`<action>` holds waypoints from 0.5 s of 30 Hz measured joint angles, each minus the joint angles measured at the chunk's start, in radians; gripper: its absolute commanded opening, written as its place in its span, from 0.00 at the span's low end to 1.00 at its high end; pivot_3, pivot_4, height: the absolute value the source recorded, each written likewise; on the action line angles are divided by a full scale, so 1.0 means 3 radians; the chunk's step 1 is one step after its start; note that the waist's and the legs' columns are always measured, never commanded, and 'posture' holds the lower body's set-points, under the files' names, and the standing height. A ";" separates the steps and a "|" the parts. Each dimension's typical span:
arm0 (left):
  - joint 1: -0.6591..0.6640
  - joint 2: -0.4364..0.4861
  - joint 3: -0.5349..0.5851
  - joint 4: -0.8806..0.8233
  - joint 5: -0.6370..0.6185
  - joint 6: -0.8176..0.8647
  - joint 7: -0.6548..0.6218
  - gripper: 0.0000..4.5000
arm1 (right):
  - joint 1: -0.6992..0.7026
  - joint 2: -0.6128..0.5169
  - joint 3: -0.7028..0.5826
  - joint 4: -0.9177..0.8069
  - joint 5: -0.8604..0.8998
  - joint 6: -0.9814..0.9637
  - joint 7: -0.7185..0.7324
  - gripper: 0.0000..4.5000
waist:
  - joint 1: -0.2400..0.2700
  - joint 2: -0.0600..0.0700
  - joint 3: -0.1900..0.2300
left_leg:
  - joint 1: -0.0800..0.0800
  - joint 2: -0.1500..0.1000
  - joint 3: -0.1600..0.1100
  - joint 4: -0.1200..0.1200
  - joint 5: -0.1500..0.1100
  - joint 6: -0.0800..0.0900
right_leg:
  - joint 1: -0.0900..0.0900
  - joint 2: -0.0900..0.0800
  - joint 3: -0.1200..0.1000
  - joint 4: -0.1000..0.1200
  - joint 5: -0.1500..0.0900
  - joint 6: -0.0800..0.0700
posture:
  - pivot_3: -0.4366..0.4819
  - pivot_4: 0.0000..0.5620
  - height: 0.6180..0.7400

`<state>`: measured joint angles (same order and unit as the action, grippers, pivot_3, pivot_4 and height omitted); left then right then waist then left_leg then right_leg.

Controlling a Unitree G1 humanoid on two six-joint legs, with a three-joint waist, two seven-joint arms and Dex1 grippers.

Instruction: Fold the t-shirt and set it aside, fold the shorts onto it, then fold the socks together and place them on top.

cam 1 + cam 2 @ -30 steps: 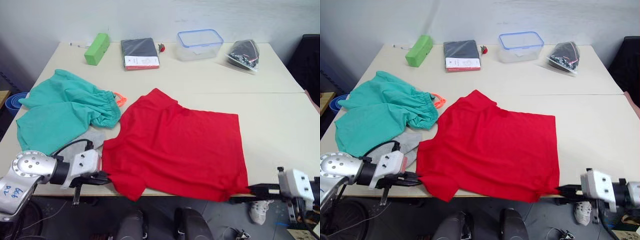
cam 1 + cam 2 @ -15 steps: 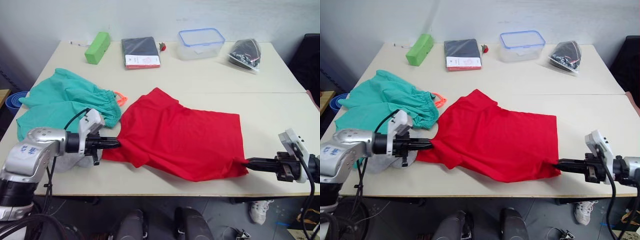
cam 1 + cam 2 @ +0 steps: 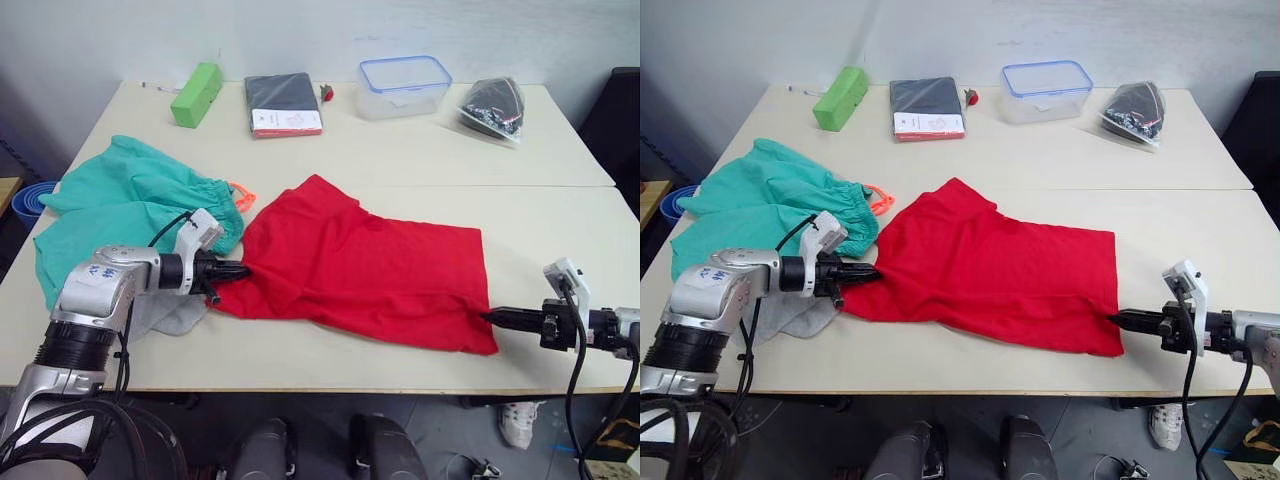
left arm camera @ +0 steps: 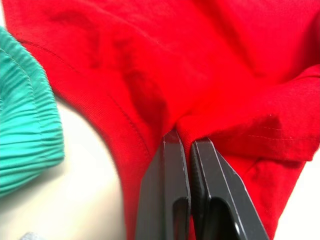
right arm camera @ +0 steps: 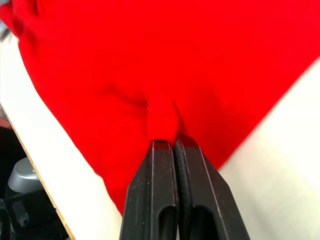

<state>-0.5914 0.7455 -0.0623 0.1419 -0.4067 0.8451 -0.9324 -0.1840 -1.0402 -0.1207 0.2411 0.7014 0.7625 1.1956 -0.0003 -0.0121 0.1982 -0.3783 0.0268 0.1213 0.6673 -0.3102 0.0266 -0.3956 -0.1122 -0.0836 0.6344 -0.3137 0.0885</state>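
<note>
Both claws, left and right, clenched on the t-shirt, long axis left-right.

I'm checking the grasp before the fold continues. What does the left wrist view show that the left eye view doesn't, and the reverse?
Left wrist view: the left end effector shut, red cloth bunched between its fingertips.

Left eye view: the right end effector at the t-shirt's opposite corner, the grey socks, and the table.

Both: the t-shirt and, beside the left end effector, the shorts.
</note>
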 measured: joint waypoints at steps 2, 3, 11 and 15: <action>-0.0072 -0.0048 0.0000 0.0092 0.0003 0.0014 0.0019 0.00 | -0.0001 0.0022 -0.0001 0.0030 -0.0064 -0.0024 -0.0003 0.00 | 0.0001 0.0000 0.0000 | 0.0000 0.0000 0.0000 0.0002 0.0001 -0.0001 | 0.0000 0.0000 0.0000 0.0003 0.0000 0.0000 | 0.48 0.27 1.00; -0.0102 -0.0067 0.0001 0.0113 0.0014 0.0013 0.0033 0.00 | 0.0000 0.0040 -0.0001 0.0059 -0.0108 -0.0057 -0.0002 0.00 | 0.0000 0.0000 0.0000 | 0.0000 0.0000 0.0000 0.0003 0.0001 -0.0001 | 0.0000 0.0000 0.0000 0.0004 0.0000 0.0000 | 0.48 0.27 1.00; -0.0250 -0.0134 -0.0028 0.0268 0.0091 -0.0009 0.0017 0.14 | 0.0075 0.0061 -0.0052 0.0125 -0.0296 -0.0256 0.0043 0.09 | -0.0002 0.0000 0.0000 | 0.0002 -0.0001 0.0001 0.0003 0.0002 -0.0002 | 0.0000 0.0000 0.0001 0.0007 0.0000 0.0001 | 0.48 0.27 1.00; -0.0289 -0.0145 -0.0029 0.0366 0.0110 -0.0008 -0.0006 0.40 | 0.0121 0.0082 -0.0211 0.0033 -0.0273 -0.0173 -0.0001 0.36 | -0.0002 0.0000 0.0000 | 0.0002 -0.0001 0.0000 0.0001 0.0002 -0.0002 | -0.0001 0.0000 0.0001 0.0008 0.0000 0.0001 | 0.48 0.27 1.00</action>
<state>-0.6781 0.7019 -0.0710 0.2518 -0.3738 0.8428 -0.9343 -0.1476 -1.0157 -0.1840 0.2510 0.6197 0.7106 1.1951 -0.0009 -0.0122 0.1982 -0.3776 0.0265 0.1214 0.6678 -0.3095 0.0258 -0.3957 -0.1122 -0.0834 0.6367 -0.3136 0.0887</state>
